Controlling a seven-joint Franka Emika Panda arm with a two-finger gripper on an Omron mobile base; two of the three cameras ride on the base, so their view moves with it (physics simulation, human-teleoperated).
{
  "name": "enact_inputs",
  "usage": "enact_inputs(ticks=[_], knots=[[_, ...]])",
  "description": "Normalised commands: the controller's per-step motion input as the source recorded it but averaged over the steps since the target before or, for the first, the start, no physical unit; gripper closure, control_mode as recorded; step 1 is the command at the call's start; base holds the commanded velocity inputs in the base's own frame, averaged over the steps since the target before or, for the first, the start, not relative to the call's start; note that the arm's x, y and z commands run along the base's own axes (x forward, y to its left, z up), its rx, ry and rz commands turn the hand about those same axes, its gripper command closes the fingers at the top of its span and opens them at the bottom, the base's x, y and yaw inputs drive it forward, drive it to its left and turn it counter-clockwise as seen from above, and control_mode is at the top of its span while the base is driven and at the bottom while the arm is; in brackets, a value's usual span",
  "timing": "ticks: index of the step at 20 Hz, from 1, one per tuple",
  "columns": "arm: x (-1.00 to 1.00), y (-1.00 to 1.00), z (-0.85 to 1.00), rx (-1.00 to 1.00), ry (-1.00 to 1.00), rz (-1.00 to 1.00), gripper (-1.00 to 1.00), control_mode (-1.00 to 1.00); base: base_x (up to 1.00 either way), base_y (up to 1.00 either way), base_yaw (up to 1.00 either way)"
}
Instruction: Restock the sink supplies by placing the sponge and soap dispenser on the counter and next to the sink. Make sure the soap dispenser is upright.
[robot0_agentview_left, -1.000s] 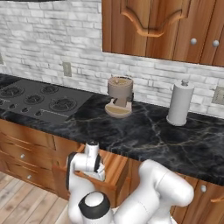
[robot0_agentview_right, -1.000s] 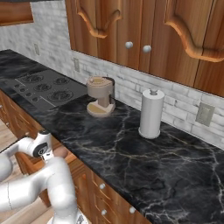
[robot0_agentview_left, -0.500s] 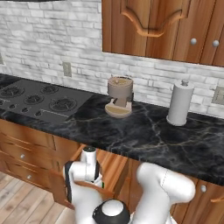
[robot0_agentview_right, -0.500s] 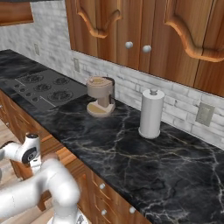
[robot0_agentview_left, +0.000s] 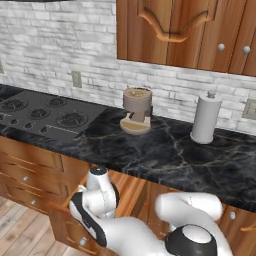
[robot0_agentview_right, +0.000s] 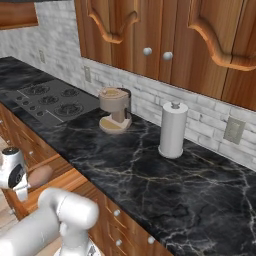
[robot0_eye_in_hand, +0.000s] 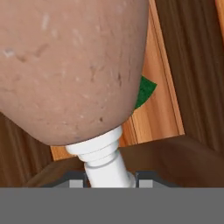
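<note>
The brown-tan soap dispenser looms close in the hand view, lying with its white pump neck pointing at the camera. My gripper has its tips tight against both sides of that neck. A green corner of the sponge peeks out behind the bottle on the wooden drawer floor. From the right base view the soap dispenser lies on its side beside my white hand, below the black marble counter. The sink is out of view.
The open wooden drawer juts out under the counter edge. On the counter stand a tan coffee machine and a white paper-towel roll. The stovetop lies to the left, with wall cabinets above.
My hand has dropped lower and further left, down below the counter edge at the open drawer. The brown bottle now shows beside it.
</note>
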Motion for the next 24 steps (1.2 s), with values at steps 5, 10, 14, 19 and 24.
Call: enact_inputs(ticks=[5,10,14,19,24], knots=[[-0.03,0.35,1.00,0.00,0.00,-0.10,1.00,-1.00,0.00,0.00,0.00],[-0.19,0.27,1.00,0.01,0.00,-0.15,1.00,-1.00,0.00,0.00,0.00],[-0.41,0.07,1.00,0.02,0.00,-0.18,1.00,-1.00,0.00,0.00,0.00],[-0.65,-0.41,0.88,0.18,-0.02,-0.20,1.00,-1.00,0.00,0.00,0.00],[-0.27,-0.87,0.83,0.30,-0.02,-0.16,1.00,-1.00,0.00,0.00,0.00]])
